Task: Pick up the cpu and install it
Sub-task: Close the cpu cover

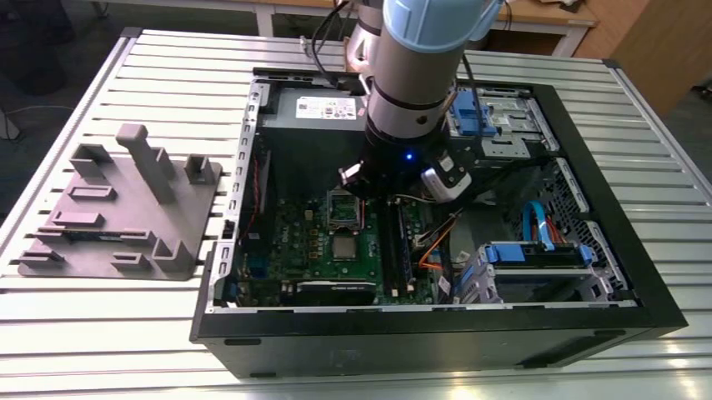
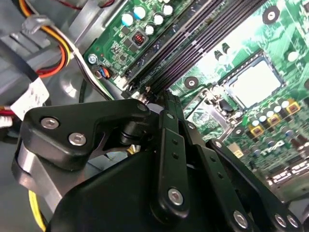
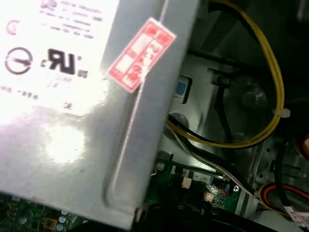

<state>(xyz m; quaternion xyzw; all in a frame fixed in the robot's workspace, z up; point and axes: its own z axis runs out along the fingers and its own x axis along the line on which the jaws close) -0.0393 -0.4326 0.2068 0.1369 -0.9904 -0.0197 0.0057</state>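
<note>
The cpu (image 2: 253,82) is a pale silvery square lying flat in the socket on the green motherboard (image 2: 217,63). The exterior view shows the cpu (image 1: 345,247) just below the open metal socket frame (image 1: 345,208). My gripper (image 2: 153,98) hangs low over the end of the black memory slots (image 2: 207,43), beside the socket and apart from the cpu. Its black links run together to one point, so it looks shut with nothing held. In the exterior view the gripper (image 1: 384,193) sits under the arm's wrist, inside the open computer case (image 1: 579,308).
A grey power supply box (image 3: 72,96) with a red sticker stands close by, with yellow and orange cables (image 3: 270,82) next to it. Blue drive bays (image 1: 534,254) fill the case's right side. A grey parts fixture (image 1: 122,208) lies on the slatted table (image 1: 89,333).
</note>
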